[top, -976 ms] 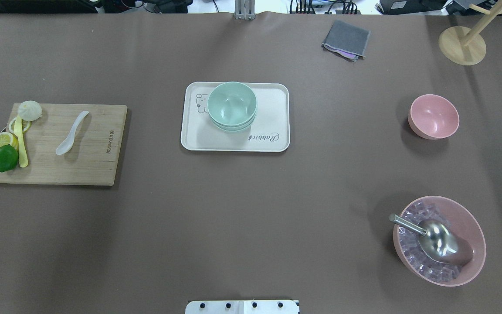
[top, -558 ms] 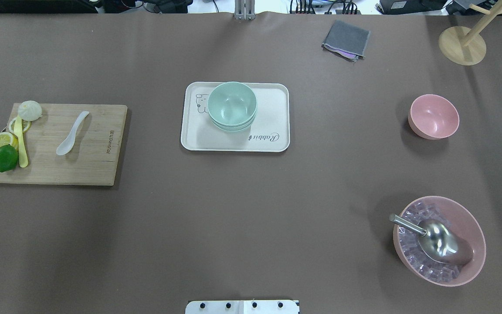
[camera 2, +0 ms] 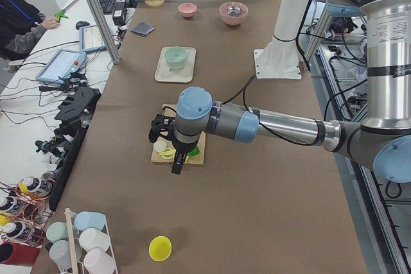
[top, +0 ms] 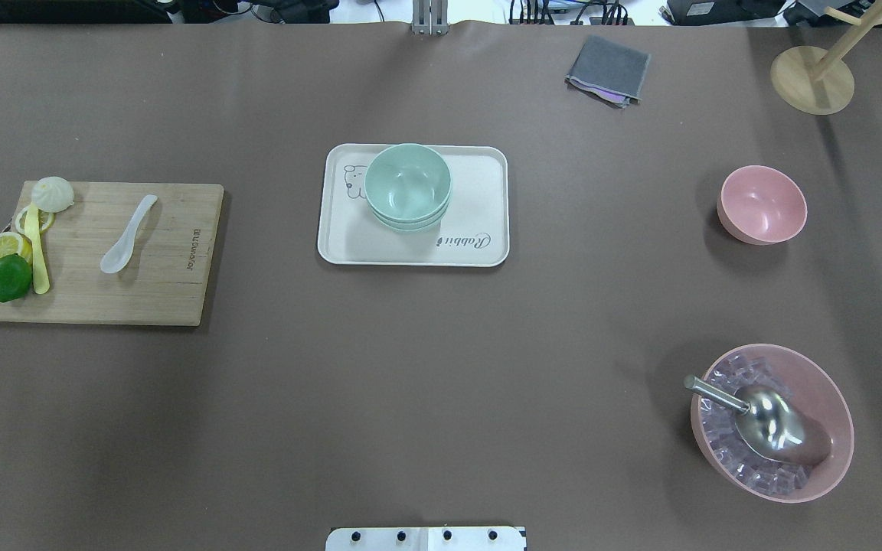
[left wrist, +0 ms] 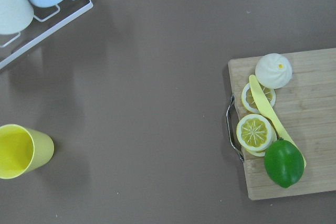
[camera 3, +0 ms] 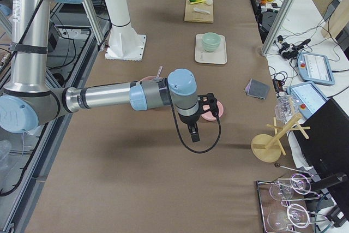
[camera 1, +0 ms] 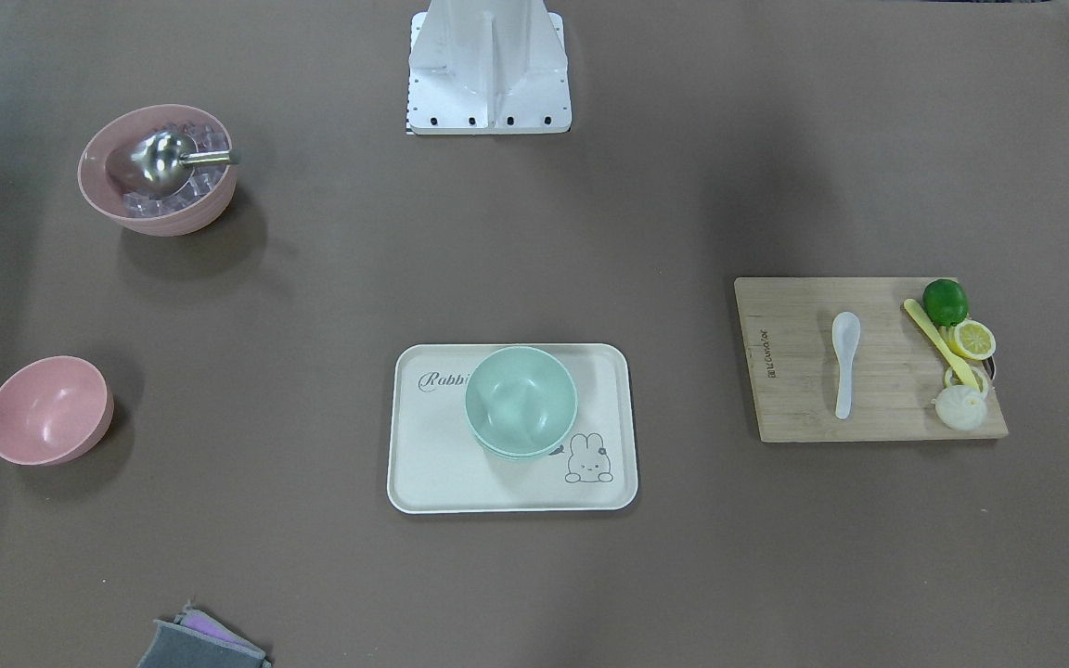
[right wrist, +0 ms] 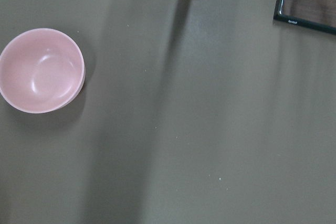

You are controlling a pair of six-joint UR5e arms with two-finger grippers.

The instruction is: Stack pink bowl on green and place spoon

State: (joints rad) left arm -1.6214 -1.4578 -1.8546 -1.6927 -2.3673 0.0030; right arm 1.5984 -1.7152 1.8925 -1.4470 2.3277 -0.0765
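The small pink bowl [top: 762,203] stands empty on the table at the right; it also shows in the right wrist view [right wrist: 42,70]. The green bowl [top: 408,184] sits on another green bowl on the white tray [top: 479,191] at the centre. The white spoon [top: 127,234] lies on the wooden cutting board [top: 158,291] at the left. My left gripper [camera 2: 159,131] shows only in the exterior left view, above the board's outer end. My right gripper [camera 3: 192,127] shows only in the exterior right view, over bare table beside the small pink bowl. I cannot tell whether either is open or shut.
A lime [top: 9,277], lemon slices, a bun and a yellow knife lie on the board's left end. A large pink bowl [top: 831,398] with ice cubes and a metal scoop stands front right. A grey cloth [top: 608,70] and wooden stand [top: 811,79] are at the back.
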